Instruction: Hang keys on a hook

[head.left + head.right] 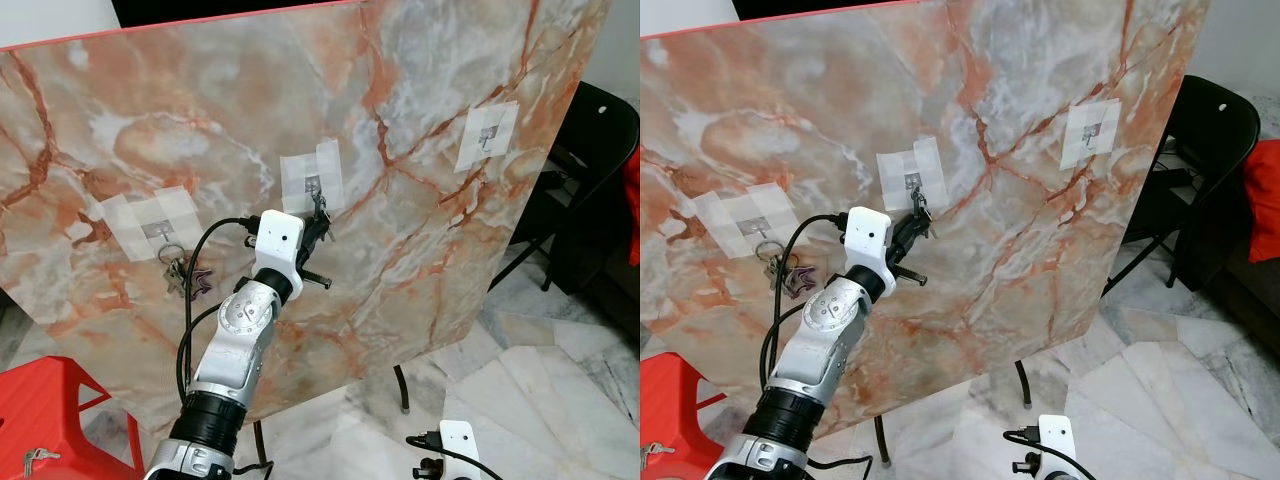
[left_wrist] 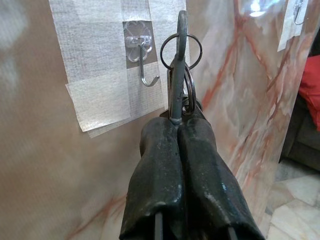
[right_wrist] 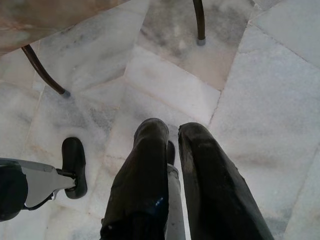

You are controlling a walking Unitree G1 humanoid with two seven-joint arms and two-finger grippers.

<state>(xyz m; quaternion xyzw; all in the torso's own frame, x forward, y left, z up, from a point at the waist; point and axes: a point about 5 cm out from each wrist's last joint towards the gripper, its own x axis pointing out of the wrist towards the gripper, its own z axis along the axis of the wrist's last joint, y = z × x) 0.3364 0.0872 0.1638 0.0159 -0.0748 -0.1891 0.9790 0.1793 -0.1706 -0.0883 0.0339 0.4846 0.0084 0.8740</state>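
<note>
Up ahead, keys (image 2: 179, 75) pinched in left end effector (image 2: 178, 125), seemingly beside hook (image 2: 145, 72).

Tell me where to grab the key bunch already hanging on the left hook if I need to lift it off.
Grip the keys dangling under the ring, coming straight at the marble board from the front. The ring sits over the left hook, so a low hold keeps it clear for lifting. The left gripper is shut on another key bunch.

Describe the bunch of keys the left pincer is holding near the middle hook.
The dark metal bunch of keys on thin wire rings is clamped upright between the left pincer's shut black fingers. One metal loop stands up, a ring looped round it. It sits beside the clear plastic hook with a metal prong, not yet hung on it.
</note>
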